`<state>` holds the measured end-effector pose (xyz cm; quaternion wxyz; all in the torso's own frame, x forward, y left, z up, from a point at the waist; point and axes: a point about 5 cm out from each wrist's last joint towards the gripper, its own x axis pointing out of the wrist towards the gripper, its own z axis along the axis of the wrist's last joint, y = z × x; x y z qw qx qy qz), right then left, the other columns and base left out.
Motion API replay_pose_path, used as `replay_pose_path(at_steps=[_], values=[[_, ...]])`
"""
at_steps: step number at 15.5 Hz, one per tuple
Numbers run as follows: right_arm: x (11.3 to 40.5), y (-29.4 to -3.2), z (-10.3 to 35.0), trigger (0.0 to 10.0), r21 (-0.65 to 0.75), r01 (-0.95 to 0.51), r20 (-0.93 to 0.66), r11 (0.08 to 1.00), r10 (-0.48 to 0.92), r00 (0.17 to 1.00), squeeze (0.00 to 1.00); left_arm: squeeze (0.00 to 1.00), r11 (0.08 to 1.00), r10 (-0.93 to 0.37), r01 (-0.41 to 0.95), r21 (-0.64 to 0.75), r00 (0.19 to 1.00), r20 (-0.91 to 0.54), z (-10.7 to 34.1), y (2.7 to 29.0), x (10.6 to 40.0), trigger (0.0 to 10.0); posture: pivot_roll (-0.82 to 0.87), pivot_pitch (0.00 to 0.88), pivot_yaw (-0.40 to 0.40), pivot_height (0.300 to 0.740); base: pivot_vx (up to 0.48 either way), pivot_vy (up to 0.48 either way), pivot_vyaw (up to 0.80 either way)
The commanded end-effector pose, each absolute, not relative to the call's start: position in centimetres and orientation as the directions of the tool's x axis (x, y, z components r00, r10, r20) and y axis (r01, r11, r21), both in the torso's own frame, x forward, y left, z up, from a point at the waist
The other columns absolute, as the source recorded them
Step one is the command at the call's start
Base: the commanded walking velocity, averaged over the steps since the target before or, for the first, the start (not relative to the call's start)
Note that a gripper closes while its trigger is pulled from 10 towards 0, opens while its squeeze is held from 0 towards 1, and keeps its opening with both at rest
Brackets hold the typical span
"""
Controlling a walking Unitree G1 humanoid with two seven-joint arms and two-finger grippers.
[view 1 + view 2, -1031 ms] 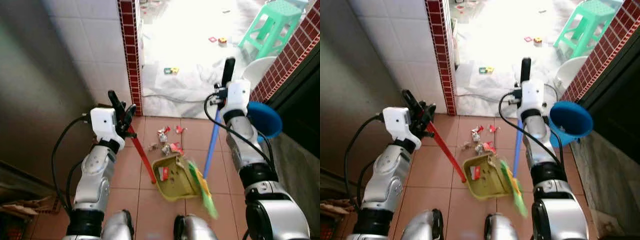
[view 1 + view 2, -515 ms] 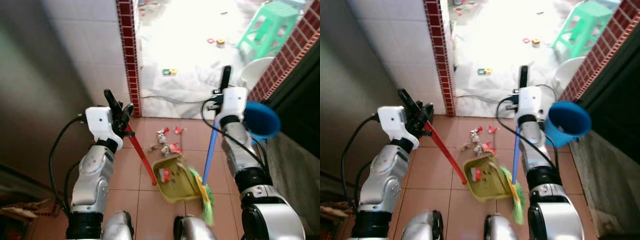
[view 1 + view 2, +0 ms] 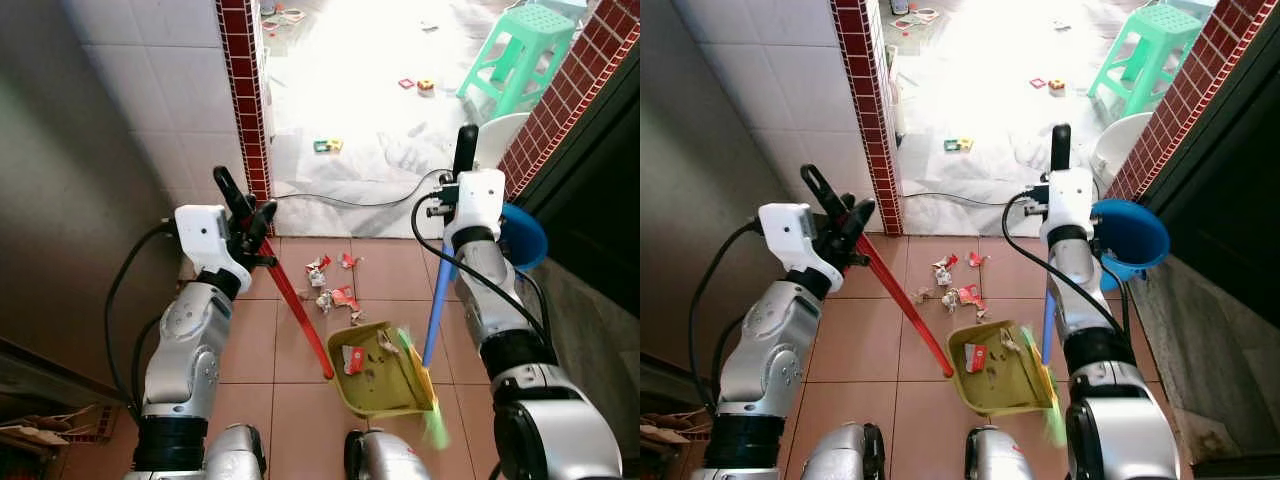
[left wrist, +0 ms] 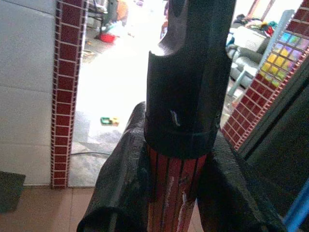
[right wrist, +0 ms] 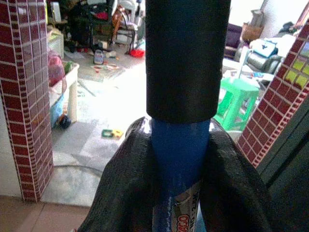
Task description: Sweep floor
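Nearest the robot, a yellow dustpan (image 3: 383, 372) lies on the terracotta tiles (image 3: 250, 340) between its two arms, with a red-and-white scrap (image 3: 353, 360) and smaller bits inside. The pan's near edge is just clear of the robot's own body at the bottom of the head views. The green broom head (image 3: 424, 385) rests against the pan's right rim, below the right claw; it is blurred, so its bristles are hard to make out.

The blue broom handle (image 3: 437, 300) rises from the head to the right claw (image 5: 179, 159), whose fingers (image 5: 129, 183) are closed around it just under the black end cap (image 5: 187, 58). From the head views that claw is mostly hidden behind its white wrist housing.

The red dustpan handle (image 3: 300, 310) slants up from the pan's left side to the left claw (image 4: 176, 188), closed on it below its black cap (image 4: 186, 82). The fingers (image 4: 123, 179) press both sides of the ribbed red shaft.

Ahead of the pan, between the two claws, loose litter (image 3: 330, 285) lies on the tiles: red, white and brownish scraps, too small to identify. Just right of the right claw stands a blue bucket (image 3: 523, 235), partly hidden behind the arm.

Beyond the left claw stands a red brick pillar (image 3: 240, 90). Further off the floor is overexposed; a thin cable (image 3: 340, 200) crosses it, small coloured toys (image 3: 325, 146) lie scattered, and a green stool (image 3: 517, 50) stands far right, cut off at the top
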<state>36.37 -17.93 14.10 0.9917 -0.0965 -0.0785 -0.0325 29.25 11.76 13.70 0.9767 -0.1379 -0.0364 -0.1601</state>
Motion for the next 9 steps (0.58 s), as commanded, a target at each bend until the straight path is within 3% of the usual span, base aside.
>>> replay_pose_path(at_steps=[1,5,9], values=[[37.1,-17.6,16.5,10.0,-0.196,0.071,0.253,0.978,-0.02,0.967,0.0,0.0,0.89,-0.357,0.382,-0.251,0.924,0.138,13.9,10.8,28.9,10.0,-0.07,0.034,-0.03,0.74,0.0,0.0,0.0],[37.4,-16.9,17.6,10.0,-0.183,0.025,0.292,0.983,0.03,0.956,0.0,0.0,0.889,-0.388,0.402,-0.22,0.916,0.105,13.0,10.4,28.6,10.0,-0.07,0.035,-0.032,0.74,0.0,0.0,0.0],[38.4,-16.1,18.7,10.0,-0.019,-0.068,0.197,0.998,0.07,0.978,0.0,0.0,0.905,-0.376,0.383,-0.183,0.924,0.077,12.3,10.7,28.7,10.0,-0.08,0.042,-0.027,0.74,0.0,0.0,0.0]])
